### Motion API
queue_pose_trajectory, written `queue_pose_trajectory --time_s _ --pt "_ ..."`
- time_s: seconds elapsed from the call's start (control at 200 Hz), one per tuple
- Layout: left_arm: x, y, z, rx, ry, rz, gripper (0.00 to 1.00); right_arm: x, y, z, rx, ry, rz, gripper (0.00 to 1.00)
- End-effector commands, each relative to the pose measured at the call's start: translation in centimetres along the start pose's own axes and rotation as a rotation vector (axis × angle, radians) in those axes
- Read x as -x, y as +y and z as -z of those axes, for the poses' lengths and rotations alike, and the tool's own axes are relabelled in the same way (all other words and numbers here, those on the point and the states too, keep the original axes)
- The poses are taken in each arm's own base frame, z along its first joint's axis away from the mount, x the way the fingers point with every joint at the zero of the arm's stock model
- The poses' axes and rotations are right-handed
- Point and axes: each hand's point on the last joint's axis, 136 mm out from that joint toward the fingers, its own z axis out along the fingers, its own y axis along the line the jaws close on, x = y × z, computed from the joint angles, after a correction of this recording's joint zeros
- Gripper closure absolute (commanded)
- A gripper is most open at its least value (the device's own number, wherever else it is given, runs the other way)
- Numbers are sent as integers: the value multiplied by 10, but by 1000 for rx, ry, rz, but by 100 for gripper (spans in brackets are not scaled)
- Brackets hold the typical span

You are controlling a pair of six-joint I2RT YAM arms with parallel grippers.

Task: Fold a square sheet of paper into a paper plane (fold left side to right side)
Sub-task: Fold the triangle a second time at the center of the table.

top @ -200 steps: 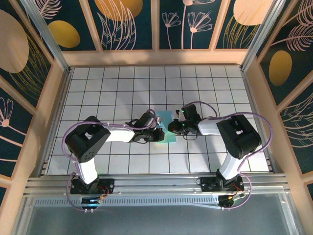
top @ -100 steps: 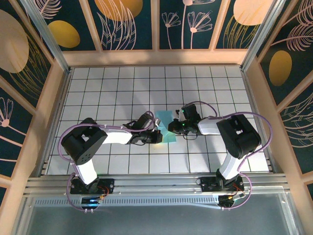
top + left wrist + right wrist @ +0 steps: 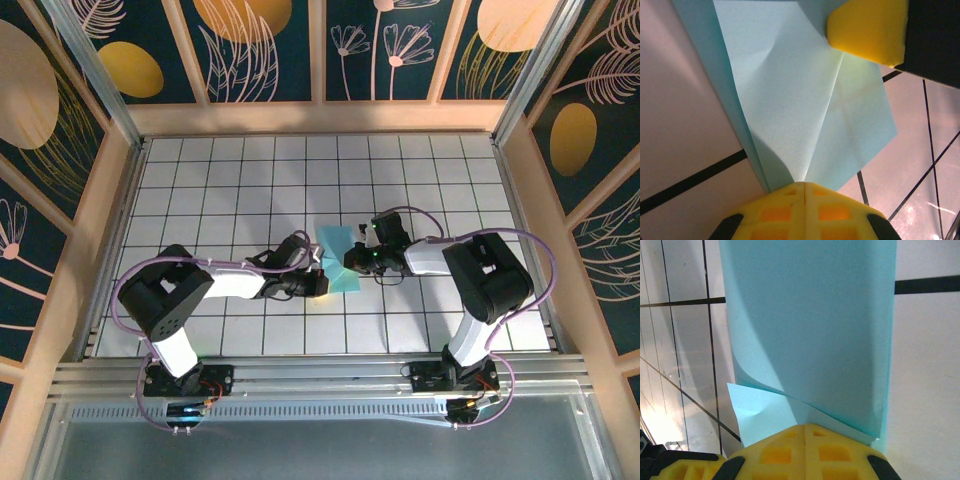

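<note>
A white tiled floor (image 3: 250, 170) with dark grout sits between navy wall panels (image 3: 265, 45) bearing golden plant motifs.

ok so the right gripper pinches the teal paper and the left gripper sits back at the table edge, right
No: the left gripper is also shut on the teal paper, as the left wrist view shows. The right gripper does pinch it.
</note>
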Motion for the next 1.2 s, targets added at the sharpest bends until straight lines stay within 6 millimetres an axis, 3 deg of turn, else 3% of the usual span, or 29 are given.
queue_pose_trajectory --time_s 0.0,0.531,0.746,0.966,1.076,1.191 --pt "-39 17 1 33 134 25 100 -33 -60 -4 -210 94 -88 100" --pt "-51 22 4 62 164 13 100 -29 -54 -4 -198 92 -79 100" --pt "-47 12 16 32 134 -11 100 -24 -42 -5 -143 82 -71 100" --pt "-3 -13 49 0 -34 -14 100 -1 3 3 -11 21 -22 100" --pt "23 -16 65 -14 -118 17 96 16 28 17 53 -41 17 89" --pt "47 -11 73 -11 -184 57 91 32 42 36 58 -123 58 78"
